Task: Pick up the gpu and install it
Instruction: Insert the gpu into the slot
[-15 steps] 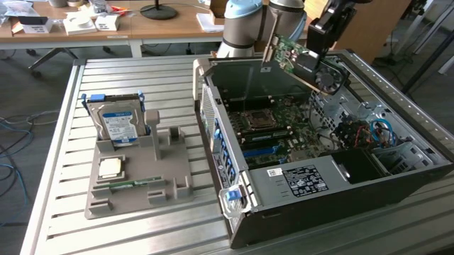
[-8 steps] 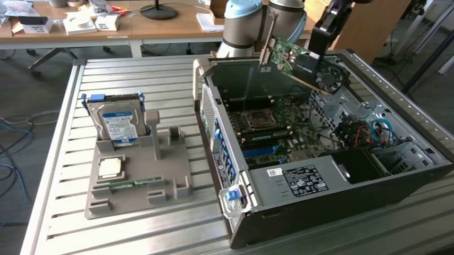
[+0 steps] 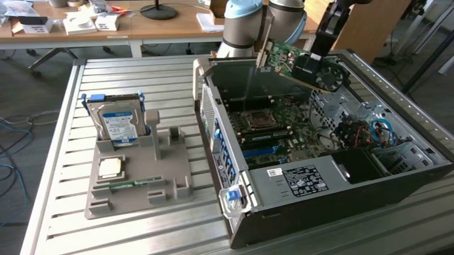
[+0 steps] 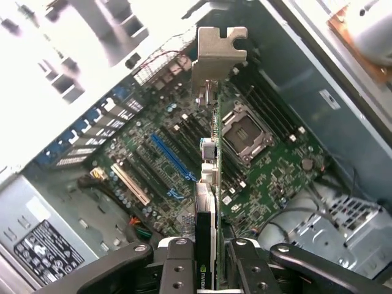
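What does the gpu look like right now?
The gpu is a thin green circuit card with a black round fan and a silvery metal bracket at one end. The gripper clamps it, tilted, in the air above the open computer case, over the motherboard, seemingly touching nothing else.
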Robot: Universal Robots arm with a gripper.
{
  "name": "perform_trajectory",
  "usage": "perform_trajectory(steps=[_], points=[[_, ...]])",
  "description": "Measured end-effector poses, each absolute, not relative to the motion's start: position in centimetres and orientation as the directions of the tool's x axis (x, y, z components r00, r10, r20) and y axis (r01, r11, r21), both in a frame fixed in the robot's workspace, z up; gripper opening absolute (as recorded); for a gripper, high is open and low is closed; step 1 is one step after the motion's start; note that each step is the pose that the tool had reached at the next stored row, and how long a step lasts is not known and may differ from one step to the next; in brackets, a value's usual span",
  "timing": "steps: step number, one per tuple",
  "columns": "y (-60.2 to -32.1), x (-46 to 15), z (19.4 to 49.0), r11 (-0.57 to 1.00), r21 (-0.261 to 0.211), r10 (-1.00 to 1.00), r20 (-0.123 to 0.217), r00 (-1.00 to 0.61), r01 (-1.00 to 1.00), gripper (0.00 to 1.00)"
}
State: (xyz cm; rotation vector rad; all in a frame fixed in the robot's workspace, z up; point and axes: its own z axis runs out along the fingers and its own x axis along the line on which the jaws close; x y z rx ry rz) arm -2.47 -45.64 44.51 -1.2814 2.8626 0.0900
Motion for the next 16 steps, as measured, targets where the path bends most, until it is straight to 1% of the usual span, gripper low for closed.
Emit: perform_trajectory(steps=[16], points=[[-45.65,-2.47,44.22,0.423,0.051,-0.905,-0.027,-0.425,-0.905,0.26]])
